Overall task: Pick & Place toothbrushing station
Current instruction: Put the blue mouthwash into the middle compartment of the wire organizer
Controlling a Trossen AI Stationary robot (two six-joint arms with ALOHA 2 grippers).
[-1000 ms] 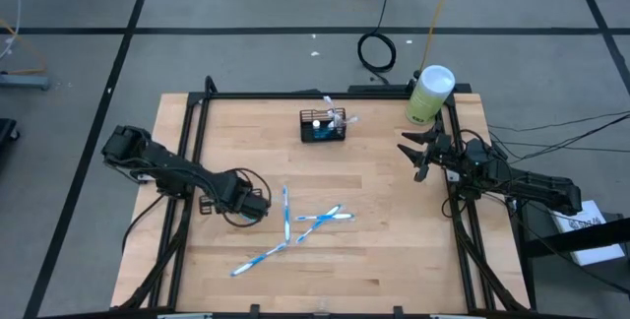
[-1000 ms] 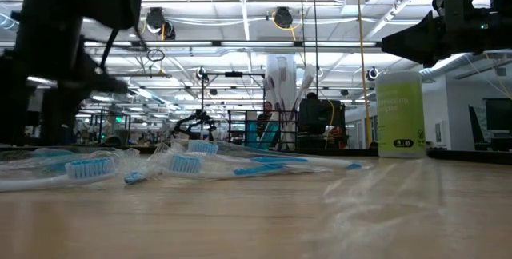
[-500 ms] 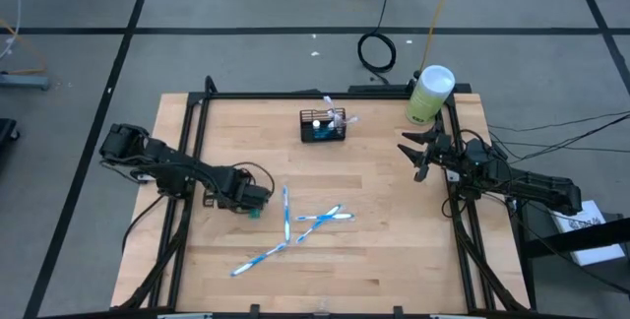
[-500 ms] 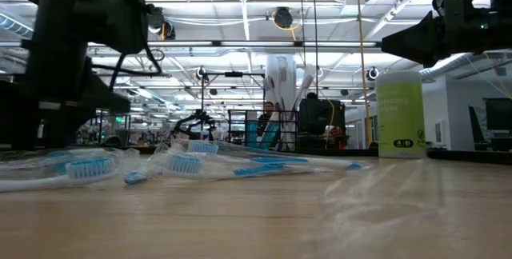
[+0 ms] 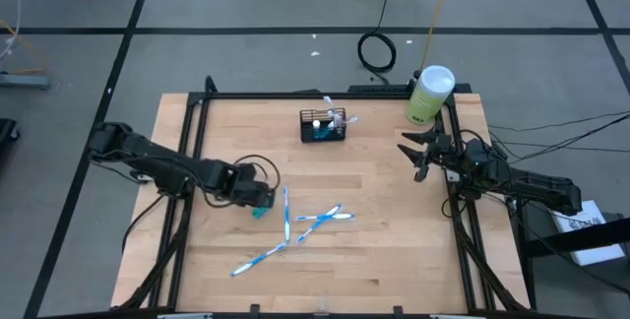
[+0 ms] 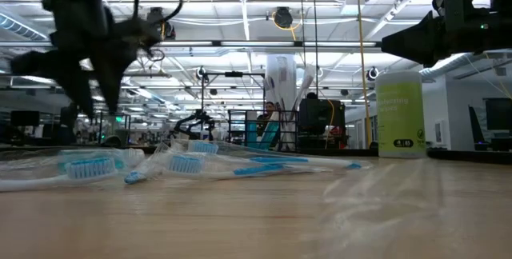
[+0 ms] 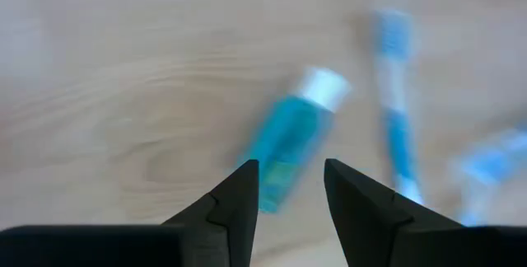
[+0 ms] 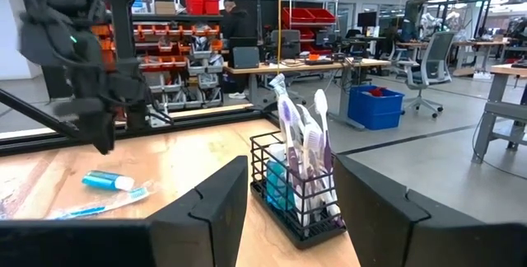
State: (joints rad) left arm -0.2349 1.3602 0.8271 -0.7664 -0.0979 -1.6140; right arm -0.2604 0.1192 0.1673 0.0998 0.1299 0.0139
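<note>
The toothbrushing station, a small black wire-mesh basket [image 5: 323,125] with toothbrushes standing in it, rests on its base at the table's far middle; it also shows in the right wrist view [image 8: 296,193]. My left gripper [image 5: 262,197] is open and points down, just above a small teal bottle with a white cap [image 7: 292,139] that lies flat on the wood. In the low view my left gripper [image 6: 94,105] hangs clear of the table. My right gripper [image 5: 414,152] is open and empty at the table's right side, facing the basket from well off [image 8: 290,168].
Several blue-and-white toothbrushes [image 5: 285,213] [image 5: 323,217] [image 5: 260,257] lie loose, some in clear wrappers, right of the bottle and toward the near edge. A tall pale-green cylinder with a white lid [image 5: 429,95] stands at the far right corner. A black frame [image 5: 197,112] edges the table.
My left gripper has risen from the table and shifted a little toward the right edge, its fingers now pointing down. The teal bottle, hidden beneath it a second ago, now shows lying on the wood. My right arm has kept still.
</note>
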